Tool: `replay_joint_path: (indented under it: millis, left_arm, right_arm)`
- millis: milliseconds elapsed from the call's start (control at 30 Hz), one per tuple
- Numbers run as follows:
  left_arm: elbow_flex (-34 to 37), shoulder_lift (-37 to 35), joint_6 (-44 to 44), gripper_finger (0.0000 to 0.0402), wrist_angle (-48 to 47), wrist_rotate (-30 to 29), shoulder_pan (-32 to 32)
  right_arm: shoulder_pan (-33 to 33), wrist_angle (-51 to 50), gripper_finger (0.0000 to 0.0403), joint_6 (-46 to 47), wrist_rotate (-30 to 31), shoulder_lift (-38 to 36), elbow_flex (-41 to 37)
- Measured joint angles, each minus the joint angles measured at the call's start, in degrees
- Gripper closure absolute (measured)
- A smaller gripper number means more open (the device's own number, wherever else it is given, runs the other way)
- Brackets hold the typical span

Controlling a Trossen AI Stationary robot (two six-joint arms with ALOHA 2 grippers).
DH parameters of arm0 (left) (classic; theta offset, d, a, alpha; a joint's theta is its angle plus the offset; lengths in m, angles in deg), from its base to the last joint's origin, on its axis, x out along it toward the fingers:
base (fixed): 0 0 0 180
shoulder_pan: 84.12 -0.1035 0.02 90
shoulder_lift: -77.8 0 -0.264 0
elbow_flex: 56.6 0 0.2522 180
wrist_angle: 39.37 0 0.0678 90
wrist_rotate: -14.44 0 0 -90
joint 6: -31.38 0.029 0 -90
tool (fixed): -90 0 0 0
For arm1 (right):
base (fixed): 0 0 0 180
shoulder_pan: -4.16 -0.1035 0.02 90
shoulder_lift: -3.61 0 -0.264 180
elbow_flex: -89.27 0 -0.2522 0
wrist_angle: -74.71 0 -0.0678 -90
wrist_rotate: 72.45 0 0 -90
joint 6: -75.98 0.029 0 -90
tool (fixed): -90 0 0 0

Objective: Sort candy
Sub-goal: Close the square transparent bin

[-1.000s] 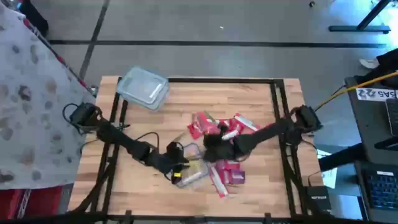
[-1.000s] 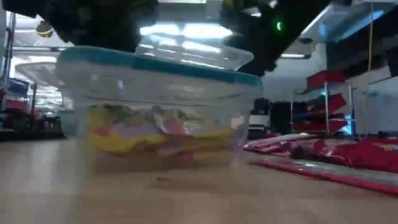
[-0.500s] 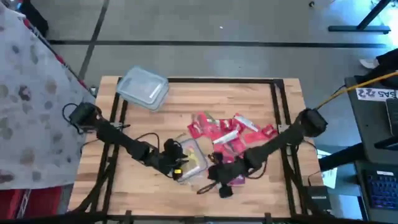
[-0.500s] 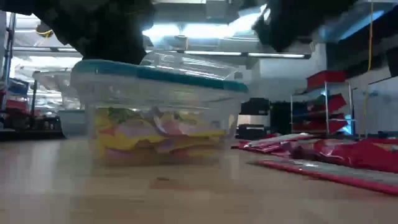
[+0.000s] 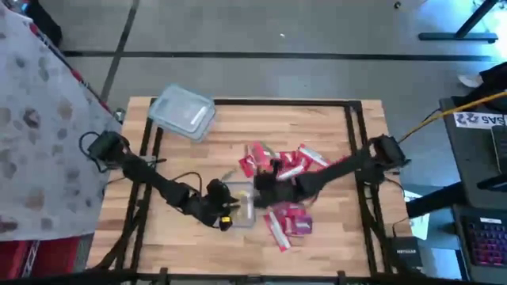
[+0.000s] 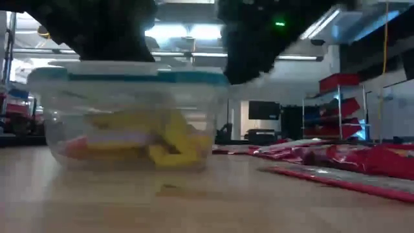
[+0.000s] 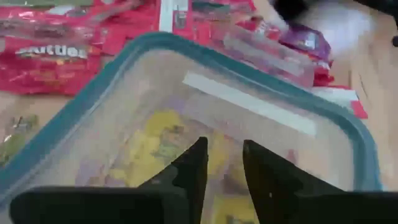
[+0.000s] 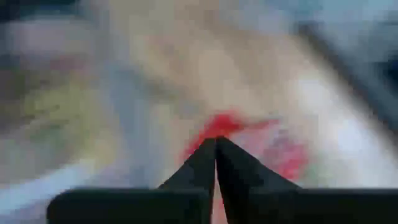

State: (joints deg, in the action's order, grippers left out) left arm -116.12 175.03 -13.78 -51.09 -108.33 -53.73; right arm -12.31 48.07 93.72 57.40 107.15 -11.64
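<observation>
Candy (image 5: pixel 289 194): red packets lie strewn just beside a teal-rimmed clear tub (image 6: pixel 126 113) holding yellow pieces (image 6: pixel 171 139). One packet reads "Skittles" (image 7: pixel 53 53). Left gripper (image 7: pixel 222 163) hovers part open over the tub. Right gripper (image 8: pixel 215 163), fingers clenched, hovers at the tub's packet side; its view is blurred. A second, lidded tub (image 5: pixel 182 112) sits well apart.

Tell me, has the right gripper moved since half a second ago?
Yes. In the high view the right gripper has gone from the table's near edge back toward the middle, beside the tub.
</observation>
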Motion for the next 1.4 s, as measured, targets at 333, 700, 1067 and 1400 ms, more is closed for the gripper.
replay_joint_path:
  millis: [333, 700, 1067, 1400]
  left_arm:
    - [0.0, 0.0, 0.3, 0.0314, -0.09, -0.55, -0.02]
    - [0.07, -0.02, 1.32, 0.0314, -2.61, -1.21, -0.8]
    - [1.53, -0.11, 0.93, 0.0314, -3.57, -3.08, -2.3]
    - [2.25, 0.37, 6.13, 0.0314, 2.11, -8.35, -2.62]
  right_arm:
    - [-2.32, -1.64, 0.0403, -0.42, -30.54, -4.7, -0.17]
    - [-2.85, 3.86, 0.0403, 4.55, -29.59, 3.52, -0.66]
    - [-1.29, 9.24, 0.0403, 3.33, -20.47, 5.41, -0.86]
    - [0.22, 1.44, 0.0403, 2.69, 4.64, -0.85, -0.36]
